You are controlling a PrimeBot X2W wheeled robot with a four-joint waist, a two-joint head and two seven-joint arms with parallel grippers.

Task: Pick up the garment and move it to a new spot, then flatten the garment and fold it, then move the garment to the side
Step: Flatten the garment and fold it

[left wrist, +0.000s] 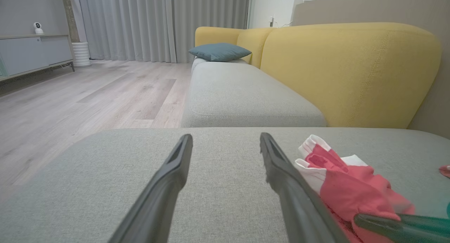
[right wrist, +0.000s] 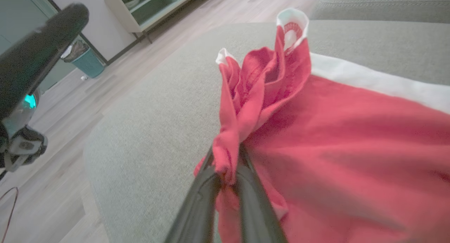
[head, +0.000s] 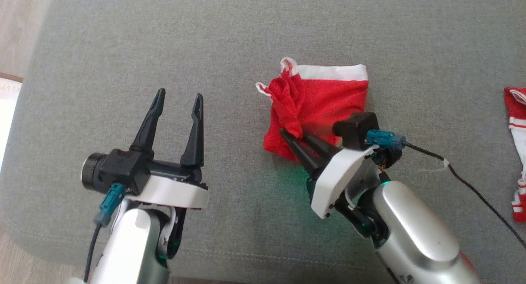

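Garment (head: 324,99): red with white trim, laid on the grey cushion (head: 123,49), right of centre in the head view. Most of it is spread in a rough square, and a bunched strip is gathered along its left edge.

Right gripper (head: 294,138): placed at the near left corner of the garment, with the fingers closed on a twisted pinch of red cloth. The grip is seen plainly in the right wrist view.

Left gripper (head: 179,94): held above bare cushion, well apart from the garment on its left. The fingers are spread wide and nothing is held.

Other cloth (head: 518,123): a red and white piece at the right edge of the head view, untouched.

Done: the main panel is judged to be largely flattened. Whether the garment was first moved to a new spot cannot be told.

In hand: the fold is judged to be under way, with the gathered edge gripped for laying across the panel.

Left: the bunched strip is not yet smoothed, the fold is not completed, and the garment is not yet moved to the side.
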